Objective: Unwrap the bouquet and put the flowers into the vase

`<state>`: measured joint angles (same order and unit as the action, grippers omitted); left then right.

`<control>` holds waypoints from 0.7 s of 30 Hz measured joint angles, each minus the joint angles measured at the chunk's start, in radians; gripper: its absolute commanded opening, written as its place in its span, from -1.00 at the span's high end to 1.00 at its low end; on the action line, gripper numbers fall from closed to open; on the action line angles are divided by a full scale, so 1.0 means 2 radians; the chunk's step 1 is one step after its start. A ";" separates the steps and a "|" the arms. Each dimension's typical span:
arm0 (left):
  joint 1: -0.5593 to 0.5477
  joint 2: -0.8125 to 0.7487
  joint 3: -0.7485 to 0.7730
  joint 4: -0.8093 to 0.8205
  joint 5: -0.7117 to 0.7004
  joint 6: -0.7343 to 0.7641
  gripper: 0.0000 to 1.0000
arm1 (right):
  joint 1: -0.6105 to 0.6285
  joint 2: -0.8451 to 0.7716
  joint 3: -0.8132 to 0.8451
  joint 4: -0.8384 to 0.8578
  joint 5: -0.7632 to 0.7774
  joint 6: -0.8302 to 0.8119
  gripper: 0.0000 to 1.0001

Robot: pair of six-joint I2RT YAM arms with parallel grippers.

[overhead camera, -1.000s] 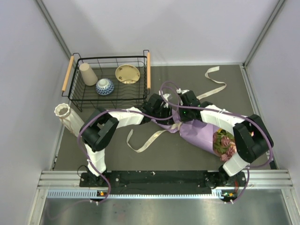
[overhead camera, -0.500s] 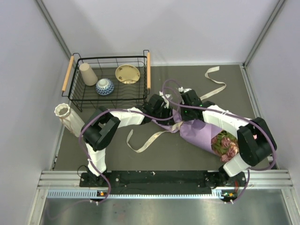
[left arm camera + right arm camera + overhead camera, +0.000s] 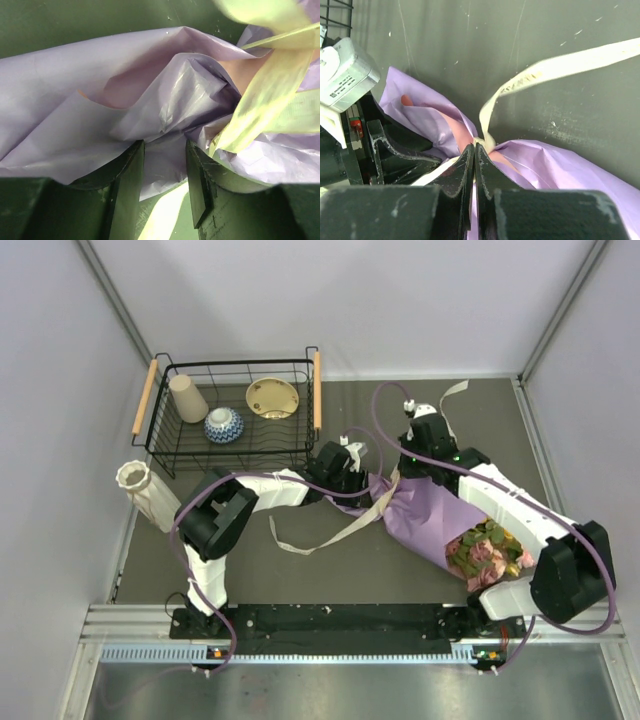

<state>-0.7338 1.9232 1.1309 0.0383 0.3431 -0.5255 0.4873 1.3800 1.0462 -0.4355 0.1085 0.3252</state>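
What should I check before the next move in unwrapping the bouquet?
1. Right gripper, jaws shut on the ribbon: ok.
2. Left gripper gripping the paper: not ok, jaws apart around a fold.
3. Ribbon off the bouquet: not ok, it crosses the narrow end.
4. Flowers out of the paper: not ok.
5. Vase upright: ok; reachable: cannot tell.
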 measured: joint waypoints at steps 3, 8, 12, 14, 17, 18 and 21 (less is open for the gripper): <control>0.000 0.000 0.000 0.000 0.000 0.000 0.10 | -0.011 -0.011 0.003 -0.001 0.000 0.000 1.00; 0.000 0.000 0.000 0.000 0.000 0.000 0.10 | -0.020 -0.019 0.009 -0.004 0.002 -0.004 1.00; 0.000 0.000 0.000 0.000 0.000 0.000 0.09 | -0.026 -0.028 0.018 -0.014 0.004 -0.007 1.00; 0.000 0.000 0.000 0.000 0.000 0.000 0.08 | -0.029 -0.033 0.024 -0.016 0.005 -0.009 1.00; 0.000 0.000 0.000 -0.001 0.000 0.000 0.07 | -0.032 -0.043 0.038 -0.021 0.011 -0.014 1.00; 0.000 0.000 0.000 -0.001 0.000 0.000 0.08 | -0.033 -0.046 0.042 -0.023 0.012 -0.015 1.00; 0.000 0.000 0.000 -0.003 0.000 0.000 0.07 | -0.034 -0.055 0.056 -0.027 0.016 -0.019 1.00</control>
<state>-0.7338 1.9236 1.1309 0.0330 0.3431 -0.5251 0.4187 1.2697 1.1576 -0.4889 0.1410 0.2882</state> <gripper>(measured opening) 0.460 0.006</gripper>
